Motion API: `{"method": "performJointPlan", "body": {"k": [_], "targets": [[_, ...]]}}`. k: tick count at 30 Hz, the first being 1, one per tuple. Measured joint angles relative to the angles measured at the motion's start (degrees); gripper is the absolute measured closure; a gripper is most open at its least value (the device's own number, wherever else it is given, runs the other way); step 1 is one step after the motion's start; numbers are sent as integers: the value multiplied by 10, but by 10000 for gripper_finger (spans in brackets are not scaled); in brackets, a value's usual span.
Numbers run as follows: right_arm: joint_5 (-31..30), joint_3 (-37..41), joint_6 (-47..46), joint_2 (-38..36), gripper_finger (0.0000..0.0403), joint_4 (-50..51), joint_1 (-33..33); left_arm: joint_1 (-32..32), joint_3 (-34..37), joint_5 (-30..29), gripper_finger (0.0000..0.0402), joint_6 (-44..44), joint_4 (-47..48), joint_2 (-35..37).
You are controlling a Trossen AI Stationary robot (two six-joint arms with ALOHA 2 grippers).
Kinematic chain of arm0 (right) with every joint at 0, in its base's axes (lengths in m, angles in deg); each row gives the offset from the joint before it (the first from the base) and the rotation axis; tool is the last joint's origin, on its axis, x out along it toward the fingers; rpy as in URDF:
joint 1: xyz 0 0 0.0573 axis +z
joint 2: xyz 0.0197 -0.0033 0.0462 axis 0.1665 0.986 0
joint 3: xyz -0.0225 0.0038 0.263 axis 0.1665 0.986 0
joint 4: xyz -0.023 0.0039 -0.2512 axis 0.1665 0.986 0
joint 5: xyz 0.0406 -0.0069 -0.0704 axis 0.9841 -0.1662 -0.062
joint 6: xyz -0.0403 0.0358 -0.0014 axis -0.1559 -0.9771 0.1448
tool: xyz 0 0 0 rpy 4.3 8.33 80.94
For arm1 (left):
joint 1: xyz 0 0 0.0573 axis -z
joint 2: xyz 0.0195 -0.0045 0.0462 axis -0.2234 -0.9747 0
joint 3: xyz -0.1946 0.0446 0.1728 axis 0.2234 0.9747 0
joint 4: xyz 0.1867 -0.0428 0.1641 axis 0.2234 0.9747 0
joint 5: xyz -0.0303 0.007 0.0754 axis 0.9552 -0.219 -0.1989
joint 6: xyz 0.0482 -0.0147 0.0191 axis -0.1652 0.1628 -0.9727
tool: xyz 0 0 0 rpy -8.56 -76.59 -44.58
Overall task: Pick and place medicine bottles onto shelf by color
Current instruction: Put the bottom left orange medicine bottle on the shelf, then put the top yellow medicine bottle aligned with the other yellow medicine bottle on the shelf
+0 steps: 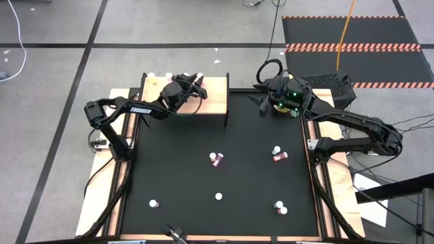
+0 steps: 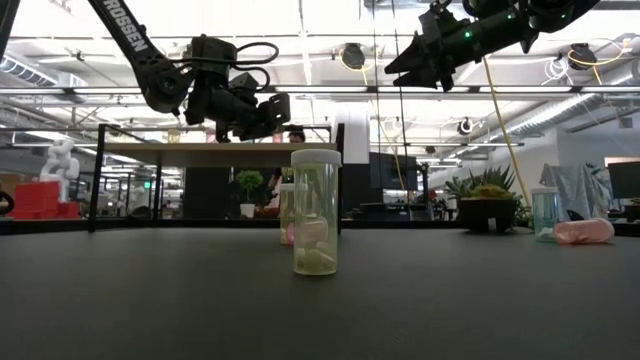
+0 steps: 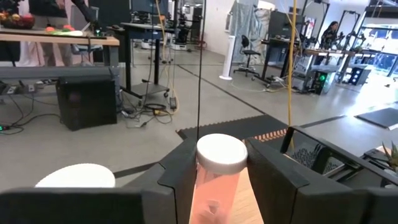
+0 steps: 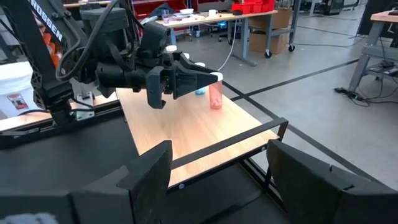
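The left hand (image 1: pixel 196 83) is held over the shelf (image 1: pixel 213 102), the light-wood board with a black frame at the far left corner of the black bench (image 1: pixel 176 169). A pink bottle (image 3: pixel 214 180) with a white cap is pinched between its two dark fingers (image 3: pixel 277 171), as seen in the left wrist view. In the right wrist view the same pink bottle (image 4: pixel 215 94) is shown upright at the tips of the left hand (image 4: pixel 208 78), above the shelf (image 4: pixel 186 130); whether its base touches the board cannot be told. A white cap (image 1: pixel 152 76) is seen at the shelf's far edge.

The right hand (image 1: pixel 261 102) is held high to the right of the shelf, above the far right part of the bench, beside a small green potted plant (image 1: pixel 288 108). Its fingers (image 4: pixel 149 168) are spread apart with nothing between them.

The other medicine bottles are left on the bench, nearer the camera than the shelf. A pink one (image 1: pixel 215 159) is found near the bench's middle. To its right, a magenta one (image 1: pixel 279 157) is lying on its side with a pale upright one (image 1: pixel 276 150) just beside it. Four more white-capped bottles (image 1: pixel 218 196) (image 1: pixel 153 202) (image 1: pixel 279 206) are spread along the near part of the bench, well apart from the shelf. In the low view, a yellowish bottle (image 2: pixel 316 212) is seen upright in front of a pinkish one (image 2: pixel 287 215).
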Motion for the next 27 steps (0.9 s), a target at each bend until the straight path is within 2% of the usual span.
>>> {"method": "performJointPlan", "body": {"k": [3, 9, 15, 22, 27], "targets": [[0, 0, -10, 0, 145, -5, 0, 1, 0, 0, 246, 2, 0, 0], [0, 0, -18, 0, 145, -8, 0, 2, 0, 0, 181, 2, -1, 0], [0, 0, -28, 0, 145, -7, 0, 5, 0, 21, 132, -22, -6, 15], [0, 0, -41, 0, 145, -8, 1, 27, 0, 22, 115, -63, 4, 66], [0, 0, -44, 0, 145, -8, 7, 57, 0, 7, 122, -76, 126, 178]]}}
